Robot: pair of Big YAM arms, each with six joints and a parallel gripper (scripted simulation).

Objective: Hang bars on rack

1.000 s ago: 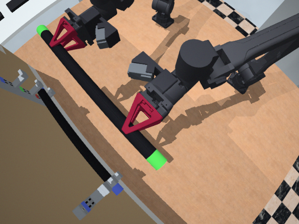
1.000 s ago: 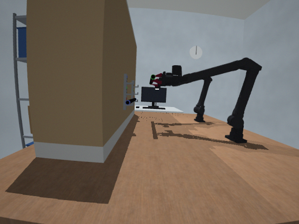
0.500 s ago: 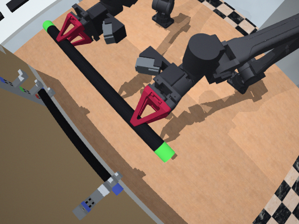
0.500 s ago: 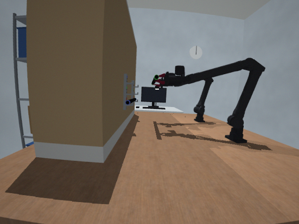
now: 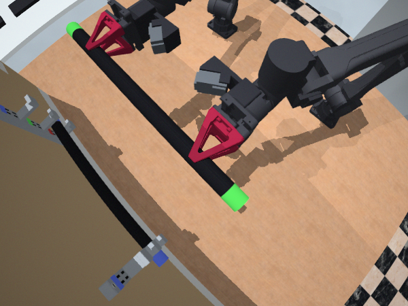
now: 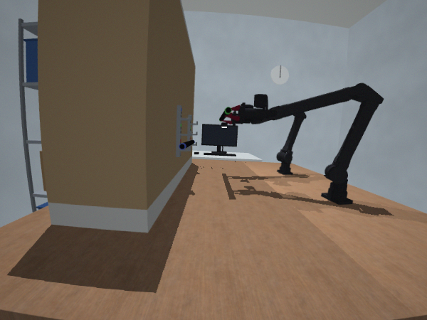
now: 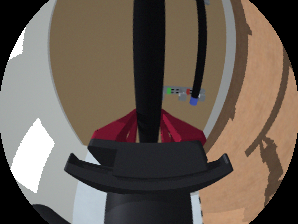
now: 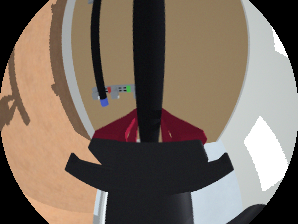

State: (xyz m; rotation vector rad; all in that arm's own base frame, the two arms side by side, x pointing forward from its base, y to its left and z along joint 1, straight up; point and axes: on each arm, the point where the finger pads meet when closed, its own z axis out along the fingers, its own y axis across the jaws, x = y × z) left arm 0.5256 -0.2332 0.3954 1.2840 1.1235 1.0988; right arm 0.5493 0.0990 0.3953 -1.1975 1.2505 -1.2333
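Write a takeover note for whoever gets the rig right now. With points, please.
Left hand (image 5: 198, 156) (image 6: 223, 116) (image 7: 149, 120): shut on the green-ended bar (image 5: 146, 105) (image 6: 228, 111) (image 7: 149, 60) (image 8: 149, 60).
Right hand (image 5: 96, 51) (image 8: 149, 120): shut on it too; bar off the rack.
Blue-ended bar (image 5: 102, 187) (image 6: 187, 144) (image 7: 202, 45) (image 8: 96, 50): on the lowest, red-labelled pair.
Done: neither bar placed.
Left: green-ended bar to the green middle pair, blue-ended to the blue top pair, then release.

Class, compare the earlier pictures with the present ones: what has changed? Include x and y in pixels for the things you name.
The green-ended bar (image 5: 136, 93) (image 6: 223, 116) (image 7: 149, 50) (image 8: 149, 50) has moved away from the wall rack (image 5: 130, 265) (image 6: 178, 131), carried by the left gripper (image 5: 200, 158) (image 6: 226, 115) (image 7: 148, 112) and right gripper (image 5: 98, 49) (image 8: 149, 112). Nothing was grasped or released. The blue-ended bar (image 5: 102, 187) (image 6: 188, 144) (image 7: 201, 50) (image 8: 95, 50) stayed on the rack.
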